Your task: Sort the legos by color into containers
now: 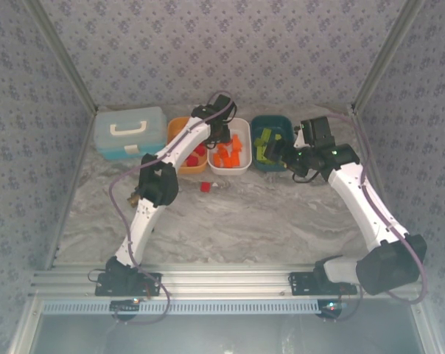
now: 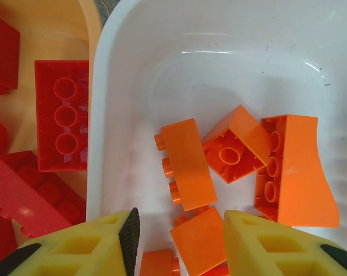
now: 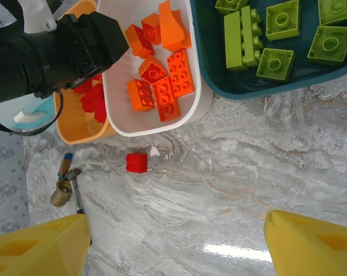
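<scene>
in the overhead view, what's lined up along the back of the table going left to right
light blue case → orange tray with red legos → white tray with orange legos → dark teal tray with lime green legos
</scene>
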Motion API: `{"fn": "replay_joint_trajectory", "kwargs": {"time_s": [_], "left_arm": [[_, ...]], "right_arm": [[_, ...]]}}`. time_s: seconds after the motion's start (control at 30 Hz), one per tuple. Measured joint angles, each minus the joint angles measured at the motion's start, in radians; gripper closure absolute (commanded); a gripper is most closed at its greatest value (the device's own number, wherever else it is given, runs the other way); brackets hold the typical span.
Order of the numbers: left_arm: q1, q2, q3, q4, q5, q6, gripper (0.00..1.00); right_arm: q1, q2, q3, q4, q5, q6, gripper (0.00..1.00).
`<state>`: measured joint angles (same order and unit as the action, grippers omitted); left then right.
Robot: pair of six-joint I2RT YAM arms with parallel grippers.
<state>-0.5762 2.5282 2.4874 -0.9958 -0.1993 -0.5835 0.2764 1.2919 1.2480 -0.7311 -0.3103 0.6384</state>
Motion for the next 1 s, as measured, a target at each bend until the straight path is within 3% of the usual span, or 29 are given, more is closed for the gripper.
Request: {"fn": "replay_joint_trajectory", "kwargs": {"time_s": [0.13, 0.2, 0.47, 0.57, 0.77, 1.0], "left_arm": [[-0.002, -0.032, -0.017, -0.003, 0.001, 0.0, 0.47], [-0.004, -0.11, -0.108, 0.007, 0.005, 0.002, 0.41], [-0.071, -0.687, -0.821, 0.146, 0.069, 0.0, 0.35], [-0.108, -0.81, -1.025, 0.193, 0.099, 0.004, 0.35], [-0.136, -0.798, -1.234, 0.266, 0.116, 0.023, 0.34], [-0.135, -0.675, -1.21, 0.333, 0.099, 0.05, 0.31]], "right_arm": [[0.006, -0.031, 0.0, -0.002, 0.001, -0.042, 0.19], [0.014, -0.061, -0.001, -0.002, 0.002, -0.071, 0.19], [0.031, -0.19, -0.114, 0.0, -0.003, -0.132, 0.18], [0.037, -0.199, -0.17, 0.002, -0.035, -0.135, 0.18], [0.062, -0.199, -0.272, 0.035, -0.117, -0.135, 0.18], [0.069, -0.198, -0.312, 0.08, -0.147, -0.126, 0.19]]}}
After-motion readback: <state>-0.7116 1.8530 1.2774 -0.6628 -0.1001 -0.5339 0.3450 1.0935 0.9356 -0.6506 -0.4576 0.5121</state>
